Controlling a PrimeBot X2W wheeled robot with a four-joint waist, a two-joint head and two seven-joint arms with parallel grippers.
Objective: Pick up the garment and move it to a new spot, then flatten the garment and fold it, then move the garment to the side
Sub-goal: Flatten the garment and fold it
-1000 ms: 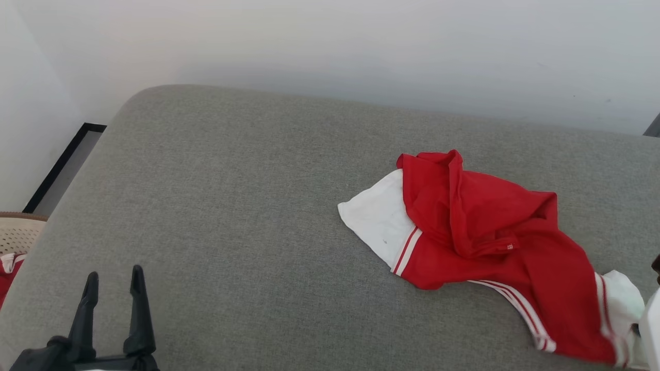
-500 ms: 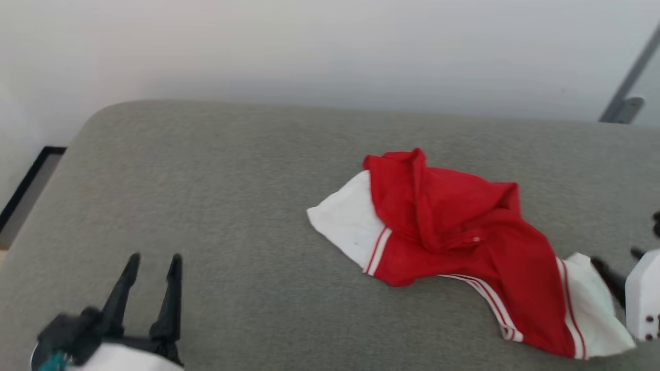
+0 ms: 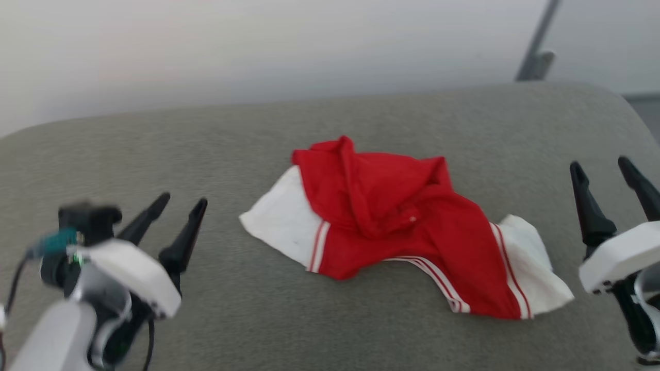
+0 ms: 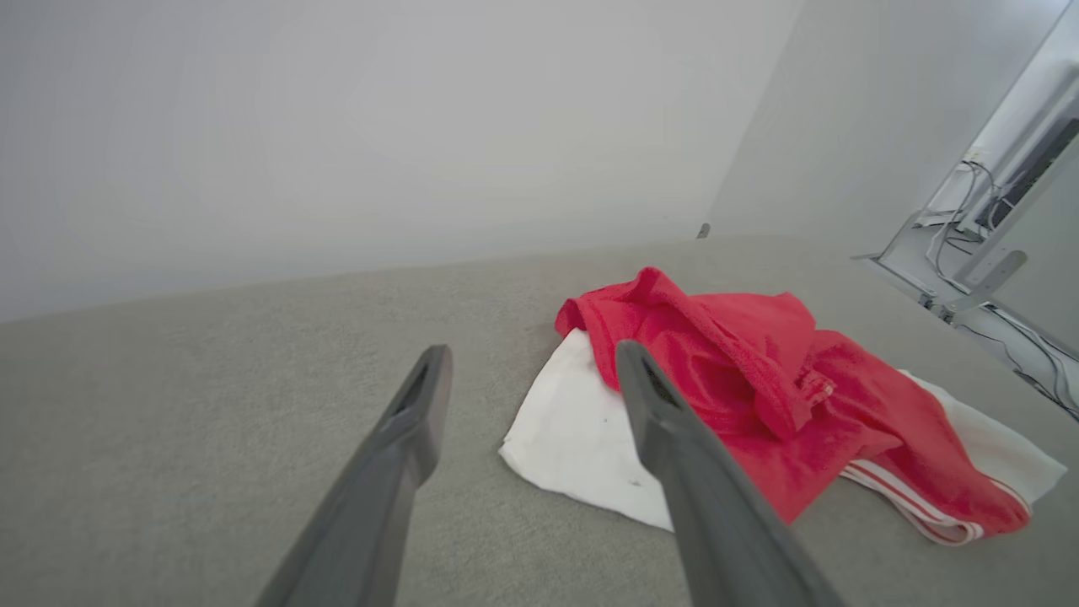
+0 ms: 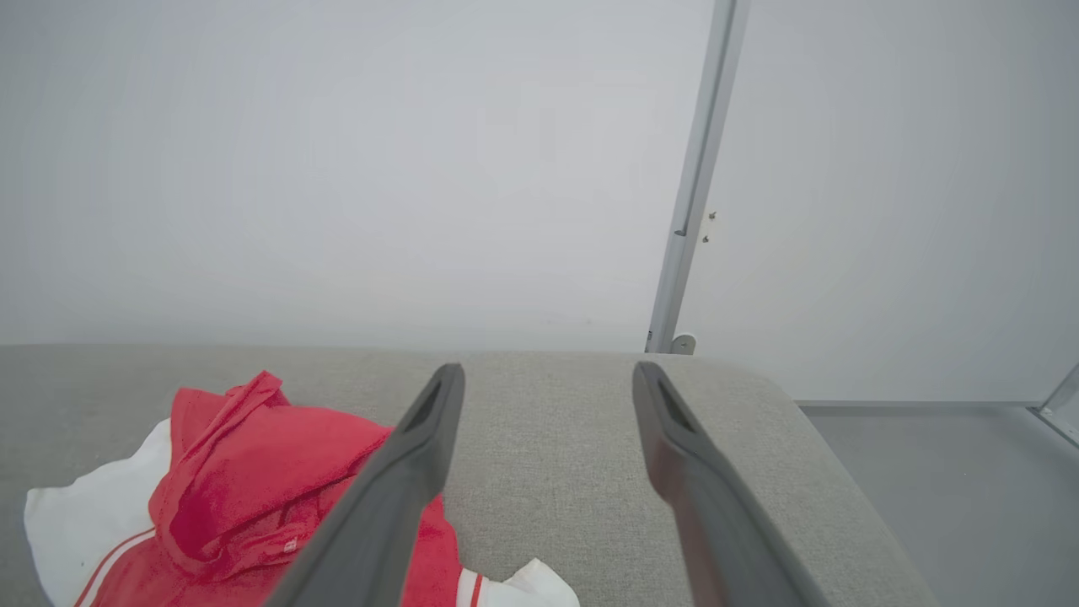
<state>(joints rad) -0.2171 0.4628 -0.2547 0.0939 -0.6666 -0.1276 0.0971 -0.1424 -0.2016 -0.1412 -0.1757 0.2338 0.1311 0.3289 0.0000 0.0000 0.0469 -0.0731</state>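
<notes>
The garment [image 3: 392,221], a red T-shirt with white sleeves and striped bands, lies crumpled on the grey cushioned surface [image 3: 258,134]. It also shows in the left wrist view as a heap [image 4: 759,379] and in the right wrist view at the lower left [image 5: 244,489]. My left gripper [image 3: 183,202] hovers open to the left of the shirt, with nothing between its fingers. On the other side, my right gripper [image 3: 600,166] stands open and empty, clear of the white sleeve [image 3: 531,268].
A pale wall runs behind the surface. A grey metal post [image 3: 536,51] stands at the back right, also seen as a post [image 5: 695,185]. The surface's rounded right corner [image 5: 759,388] drops to a grey floor. Cables [image 4: 969,219] lie at the far right.
The head camera has swung right, shifting the whole picture left. The right arm has risen, and both arms now show on either side of the garment. The garment lies as before.
</notes>
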